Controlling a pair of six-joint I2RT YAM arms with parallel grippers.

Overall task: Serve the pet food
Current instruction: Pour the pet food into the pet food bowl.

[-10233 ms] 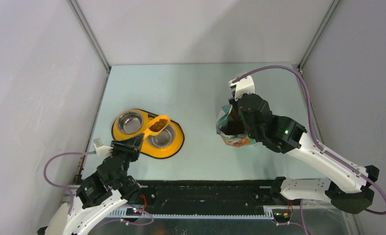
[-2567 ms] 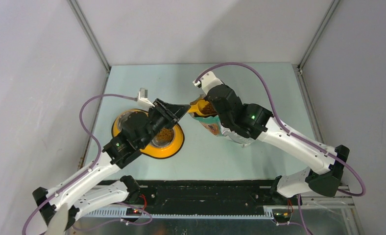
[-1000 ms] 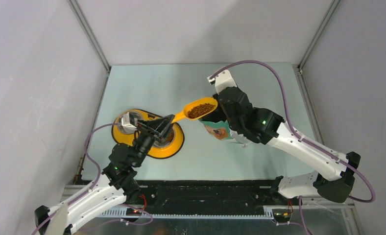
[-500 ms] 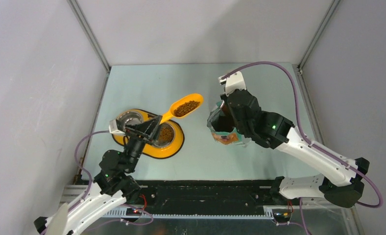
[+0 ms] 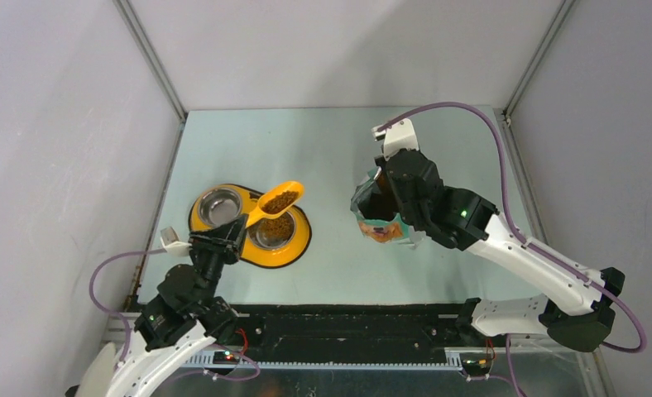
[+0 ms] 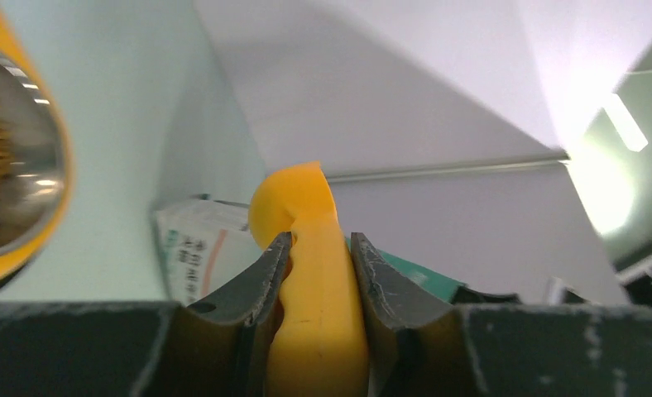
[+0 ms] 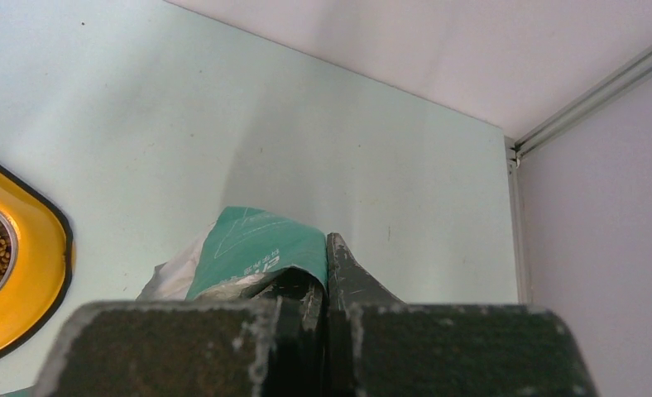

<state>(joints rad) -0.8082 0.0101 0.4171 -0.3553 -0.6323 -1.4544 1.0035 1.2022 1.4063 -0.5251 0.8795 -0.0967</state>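
Scoop [image 5: 255, 218] swung over bowl [image 5: 288, 236] — its kibble [image 5: 280, 200] seen only from above; left hand [image 6: 318, 244] grips it, right hand [image 7: 324, 265] pinches bag [image 7: 261, 240].

Print on the bag [image 6: 192, 248], white panel: small dark marks at the lower left of the left wrist view, too blurred for us to read.
Lettering on the bag [image 7: 261, 244], green top: faint pale characters at the lower middle of the right wrist view; we cannot make them out.
Bag [image 5: 379, 231] from above: we find no legible letters.
Readable text: none.
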